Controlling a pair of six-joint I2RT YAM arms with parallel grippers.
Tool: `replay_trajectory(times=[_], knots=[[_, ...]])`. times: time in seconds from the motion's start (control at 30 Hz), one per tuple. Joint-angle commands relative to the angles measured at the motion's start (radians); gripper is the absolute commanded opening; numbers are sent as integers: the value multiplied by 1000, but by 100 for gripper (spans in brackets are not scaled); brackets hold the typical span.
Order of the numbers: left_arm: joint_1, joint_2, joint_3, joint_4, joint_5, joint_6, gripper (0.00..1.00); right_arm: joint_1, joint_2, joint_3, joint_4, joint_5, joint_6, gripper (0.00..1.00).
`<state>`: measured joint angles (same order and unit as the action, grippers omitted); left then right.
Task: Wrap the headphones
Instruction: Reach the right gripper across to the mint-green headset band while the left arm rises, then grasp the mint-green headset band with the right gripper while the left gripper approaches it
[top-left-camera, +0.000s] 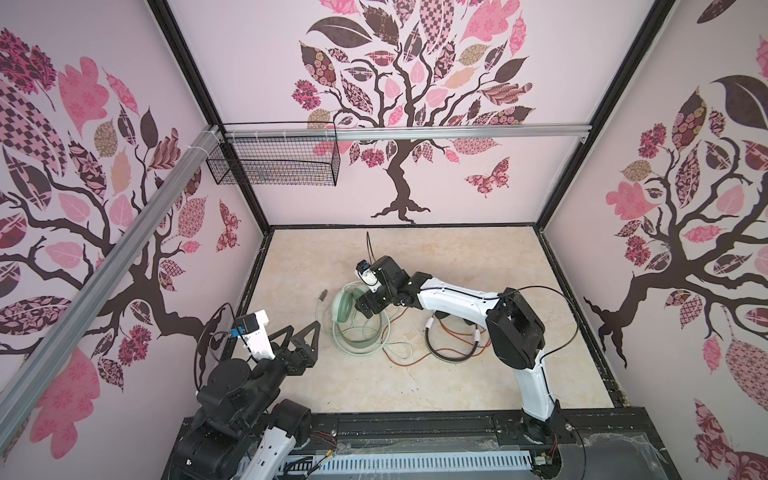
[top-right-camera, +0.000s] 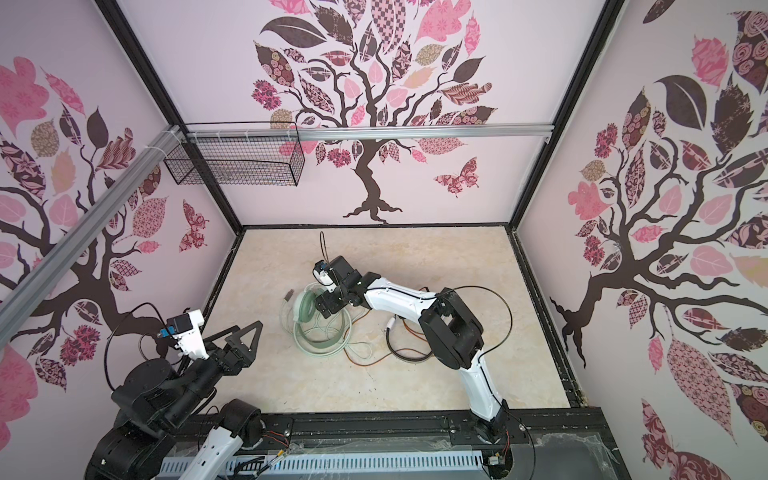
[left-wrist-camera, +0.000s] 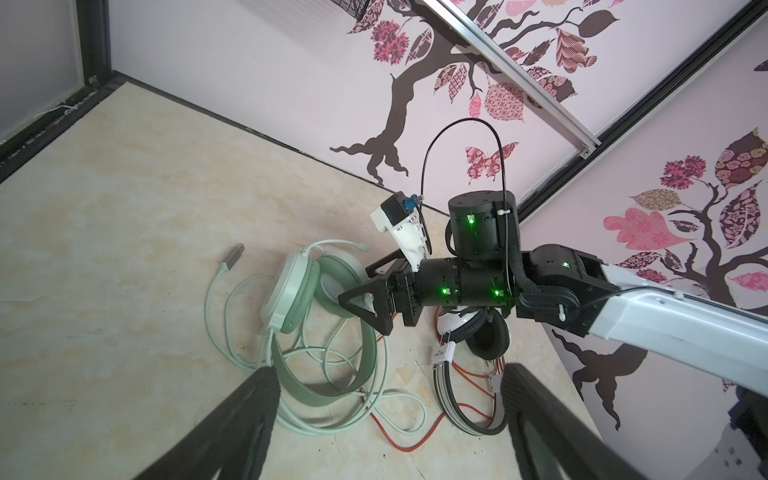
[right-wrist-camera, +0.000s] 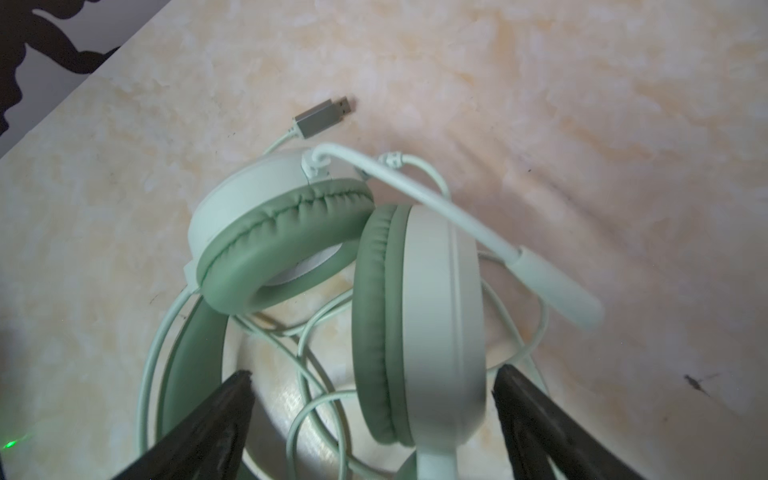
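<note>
The mint-green headphones (top-left-camera: 347, 309) (top-right-camera: 304, 311) lie mid-floor on their pale looped cord (top-left-camera: 365, 336). My right gripper (top-left-camera: 360, 307) (right-wrist-camera: 372, 374) hangs over them, open, and one ear cup (right-wrist-camera: 432, 316) stands between its fingers with a gap on each side. The second pair's black band (top-left-camera: 451, 353) (left-wrist-camera: 455, 401) lies to the right, with its cups partly hidden under the right arm and its orange-red cord (left-wrist-camera: 399, 442) trailing toward the green cord. My left gripper (top-left-camera: 302, 328) (left-wrist-camera: 388, 370) is open and empty, left of both pairs and raised off the floor.
The green cord's grey USB plug (right-wrist-camera: 324, 116) (top-left-camera: 323, 294) lies on the floor just left of the cups. A microphone boom (right-wrist-camera: 457, 216) sticks out from one cup. A black wire basket (top-left-camera: 274, 162) hangs on the back wall at the upper left.
</note>
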<state>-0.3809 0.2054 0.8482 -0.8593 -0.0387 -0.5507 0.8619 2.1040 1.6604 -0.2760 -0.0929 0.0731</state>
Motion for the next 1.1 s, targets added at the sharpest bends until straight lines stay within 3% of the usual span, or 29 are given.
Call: replay_trajectory(times=[0.0, 0.43, 0.6, 0.83, 1.07], knots=[[-15, -1, -21, -3, 22, 9, 87, -1, 74, 71, -34, 99, 16, 93], [-41, -1, -28, 10, 36, 12, 87, 8, 221, 168, -31, 121, 45, 92], [-46, 2, -29, 11, 35, 12, 87, 9, 204, 135, 4, 151, 59, 82], [-52, 16, -35, 17, 36, 10, 91, 9, 86, 4, 119, 231, 82, 54], [-71, 76, -32, 30, 29, 26, 97, 10, -108, -214, 273, 300, 98, 43]])
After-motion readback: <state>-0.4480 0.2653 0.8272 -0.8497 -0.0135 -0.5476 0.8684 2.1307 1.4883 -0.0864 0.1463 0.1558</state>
